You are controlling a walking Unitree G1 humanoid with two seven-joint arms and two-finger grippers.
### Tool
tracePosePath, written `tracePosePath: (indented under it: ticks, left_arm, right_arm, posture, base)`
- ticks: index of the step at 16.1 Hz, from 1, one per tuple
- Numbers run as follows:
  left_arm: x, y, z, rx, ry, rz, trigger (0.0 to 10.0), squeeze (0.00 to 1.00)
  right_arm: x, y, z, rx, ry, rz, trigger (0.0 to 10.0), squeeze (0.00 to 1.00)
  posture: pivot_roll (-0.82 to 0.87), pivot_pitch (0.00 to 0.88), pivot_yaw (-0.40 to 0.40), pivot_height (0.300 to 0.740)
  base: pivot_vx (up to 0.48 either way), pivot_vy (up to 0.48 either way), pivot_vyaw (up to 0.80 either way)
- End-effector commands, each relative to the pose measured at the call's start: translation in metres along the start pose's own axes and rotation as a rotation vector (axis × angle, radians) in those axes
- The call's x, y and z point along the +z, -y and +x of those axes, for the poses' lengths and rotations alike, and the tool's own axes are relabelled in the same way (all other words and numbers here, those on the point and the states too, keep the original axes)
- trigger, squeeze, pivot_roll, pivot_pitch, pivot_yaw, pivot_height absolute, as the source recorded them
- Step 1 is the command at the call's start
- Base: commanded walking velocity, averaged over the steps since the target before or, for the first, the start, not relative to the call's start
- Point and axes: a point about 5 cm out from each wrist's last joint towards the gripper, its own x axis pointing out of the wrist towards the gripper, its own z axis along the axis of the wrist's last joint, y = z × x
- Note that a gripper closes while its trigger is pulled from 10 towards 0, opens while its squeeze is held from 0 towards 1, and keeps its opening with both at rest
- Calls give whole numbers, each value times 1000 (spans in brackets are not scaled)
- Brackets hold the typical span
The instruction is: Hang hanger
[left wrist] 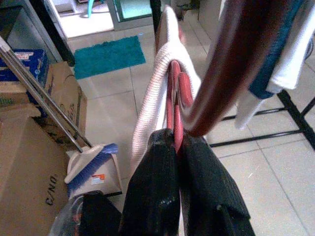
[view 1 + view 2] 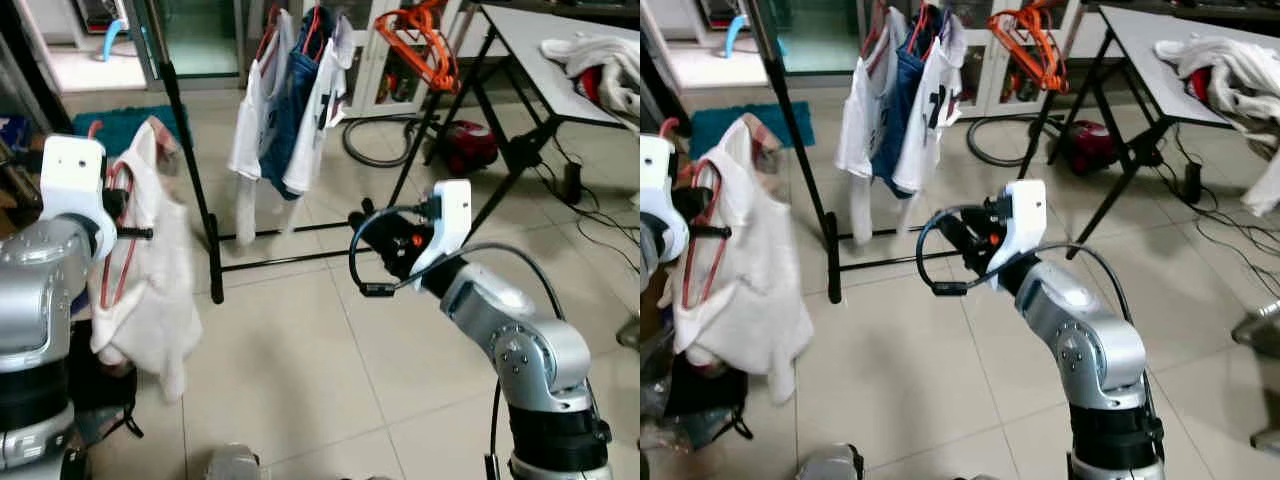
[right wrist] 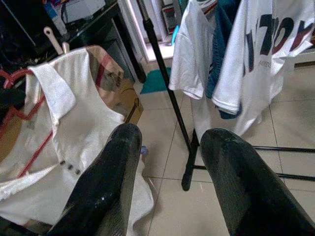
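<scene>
A red hanger (image 2: pixel 112 240) carries a white shirt (image 2: pixel 160 290) at the left of the eye views. My left gripper (image 1: pixel 178 147) is shut on the hanger's red wire (image 1: pixel 173 93), just below its dark hook (image 1: pixel 231 59). The shirt hangs free above the tiled floor. My right gripper (image 3: pixel 170 147) is open and holds nothing; it is raised in mid-air (image 2: pixel 375 230) and points toward the black clothes rack (image 2: pixel 190 170). The rack holds white and blue garments (image 2: pixel 290 100) on hangers.
Orange hangers (image 2: pixel 425 40) hang at the rack's far end. A folding table (image 2: pixel 550 60) with laundry stands at the right, above cables and a red appliance (image 2: pixel 470 145). In the left wrist view, cardboard boxes (image 1: pixel 29 162) and a brush (image 1: pixel 93 167) lie by a teal mat (image 1: pixel 108 55).
</scene>
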Motion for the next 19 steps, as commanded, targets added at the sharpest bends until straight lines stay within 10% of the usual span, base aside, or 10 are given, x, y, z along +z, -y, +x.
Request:
tracePosePath:
  ticks: [1, 15, 19]
  left_arm:
    - [13, -3, 0, 13, 67, 5, 10000, 0]
    - [24, 4, 13, -24, 118, 11, 10000, 0]
    - [17, 7, 14, -21, 115, 11, 10000, 0]
  right_arm:
    - [5, 2, -2, -15, 19, -19, 10000, 0]
    - [8, 11, -9, -61, 40, -34, 10000, 0]
    - [-1, 22, -8, -212, 70, -180, 10000, 0]
  posture:
    - [89, 40, -84, 740]
    - [74, 15, -78, 740]
    - [78, 6, -74, 740]
  base:
    - [319, 0, 800]
    - [332, 0, 57]
    - [370, 0, 0]
